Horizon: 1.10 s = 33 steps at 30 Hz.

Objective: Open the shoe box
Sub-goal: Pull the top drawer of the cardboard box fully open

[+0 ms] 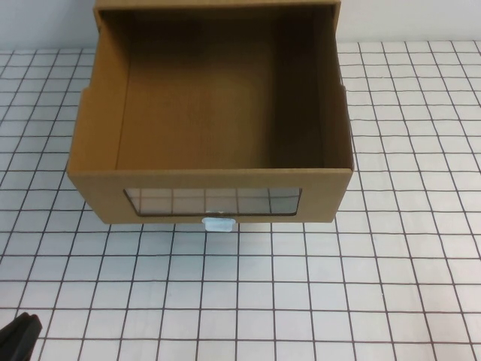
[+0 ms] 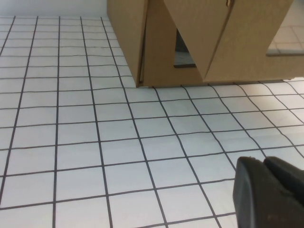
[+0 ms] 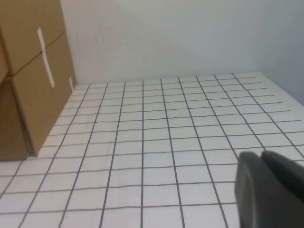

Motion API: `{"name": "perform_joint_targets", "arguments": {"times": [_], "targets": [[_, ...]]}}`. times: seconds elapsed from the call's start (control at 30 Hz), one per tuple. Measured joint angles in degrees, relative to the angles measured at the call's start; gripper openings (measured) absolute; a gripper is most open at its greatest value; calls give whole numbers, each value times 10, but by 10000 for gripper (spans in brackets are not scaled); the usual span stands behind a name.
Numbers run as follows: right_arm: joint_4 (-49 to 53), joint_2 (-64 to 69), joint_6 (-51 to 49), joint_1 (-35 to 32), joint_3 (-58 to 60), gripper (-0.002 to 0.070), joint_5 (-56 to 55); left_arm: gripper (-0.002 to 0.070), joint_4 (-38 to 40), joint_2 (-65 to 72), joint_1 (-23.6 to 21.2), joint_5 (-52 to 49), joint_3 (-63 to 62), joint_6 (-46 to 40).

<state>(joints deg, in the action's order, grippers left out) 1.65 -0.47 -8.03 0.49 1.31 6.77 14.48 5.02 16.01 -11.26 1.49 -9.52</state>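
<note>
High view: shoe box [image 1: 218, 105] sits far-centre on the table [image 1: 376, 286], interior showing from above. Its windowed front and white tab [image 1: 218, 222] face me, and the front edge runs left to right. My left pincer [image 1: 20, 336], pressed together, sits near-left, so the tab lies ahead and rightward. My right pincer [image 3: 270, 190], also pressed together, is well apart from the box. I judge the left nearer.
</note>
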Motion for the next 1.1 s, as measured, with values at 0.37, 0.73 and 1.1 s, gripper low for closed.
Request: {"name": "perform_joint_targets", "arguments": {"times": [0.37, 0.73, 1.1], "targets": [[-106, 0, 161, 0, 0, -13, 133, -2, 0, 0, 0, 0, 0, 0], [-106, 0, 165, 0, 0, -13, 137, -2, 0, 0, 0, 0, 0, 0], [-106, 0, 166, 0, 0, -13, 138, -2, 0, 0, 0, -1, 0, 0]]}}
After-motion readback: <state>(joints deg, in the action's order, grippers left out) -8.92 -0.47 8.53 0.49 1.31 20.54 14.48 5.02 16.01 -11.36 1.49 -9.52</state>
